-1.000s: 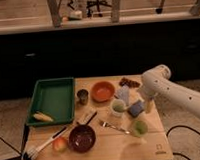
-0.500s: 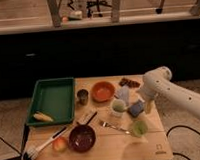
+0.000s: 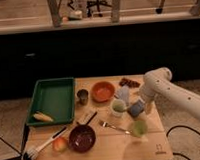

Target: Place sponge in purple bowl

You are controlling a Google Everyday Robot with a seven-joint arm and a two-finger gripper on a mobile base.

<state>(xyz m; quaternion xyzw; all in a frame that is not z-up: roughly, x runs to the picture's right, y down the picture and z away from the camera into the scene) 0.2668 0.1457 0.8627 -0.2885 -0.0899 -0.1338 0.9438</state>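
The purple bowl (image 3: pixel 82 138) is dark and round and stands at the front of the wooden table (image 3: pixel 114 149), left of the middle. A pale rectangular block lies just behind the bowl. My gripper (image 3: pixel 134 109) is at the end of the white arm (image 3: pixel 166 89), low over the right side of the table, right of a white cup (image 3: pixel 117 108). A blue-grey block that looks like the sponge shows at its tip. The gripper is well to the right of the bowl and the pale block.
A green tray (image 3: pixel 54 99) with a yellow item sits at the left. An orange bowl (image 3: pixel 103 90), a metal cup (image 3: pixel 82 97), a fork (image 3: pixel 111 126), a green cup (image 3: pixel 139 128), a brush (image 3: pixel 44 147) and a round fruit (image 3: pixel 60 144) are spread over the table.
The arm and gripper have barely shifted. Nothing on the table has moved.
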